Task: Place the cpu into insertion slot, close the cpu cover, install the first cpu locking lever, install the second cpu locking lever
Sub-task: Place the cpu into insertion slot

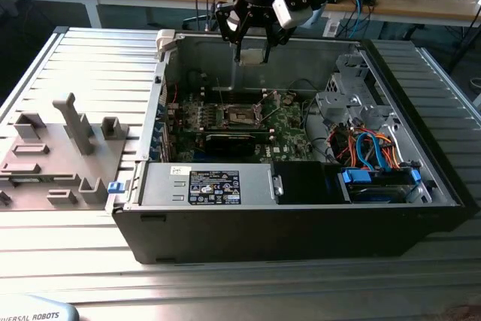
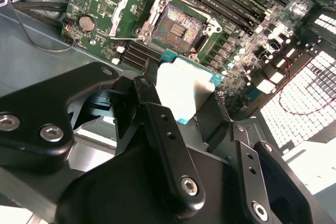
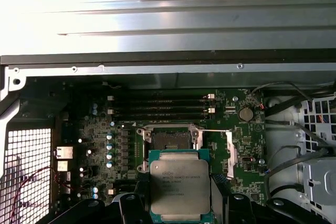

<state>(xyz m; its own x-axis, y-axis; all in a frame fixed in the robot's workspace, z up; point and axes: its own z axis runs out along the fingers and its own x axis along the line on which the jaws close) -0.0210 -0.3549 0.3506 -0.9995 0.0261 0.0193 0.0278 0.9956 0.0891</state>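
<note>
My gripper [image 1: 253, 55] hangs above the far side of the open computer case, shut on the cpu [image 3: 180, 184], a flat square chip with a silvery top on a green base. In the second wrist view the cpu [image 2: 184, 90] sits between the black fingers [image 2: 157, 124]. The insertion slot [image 3: 169, 140] lies bare on the green board below the chip, some way under it. The slot [image 2: 181, 22] shows its dark contact field in the second wrist view. Beside it the cpu cover [image 2: 119, 9] stands swung open. The socket [image 1: 242, 116] sits mid-board in the exterior view.
A row of memory slots [image 3: 157, 106] runs beside the socket. The power supply [image 1: 210, 186] fills the case's near side. A drive cage [image 1: 346, 99] and coloured cables [image 1: 368, 148] crowd the exterior view's right. A grey fixture plate [image 1: 52, 148] lies outside the case.
</note>
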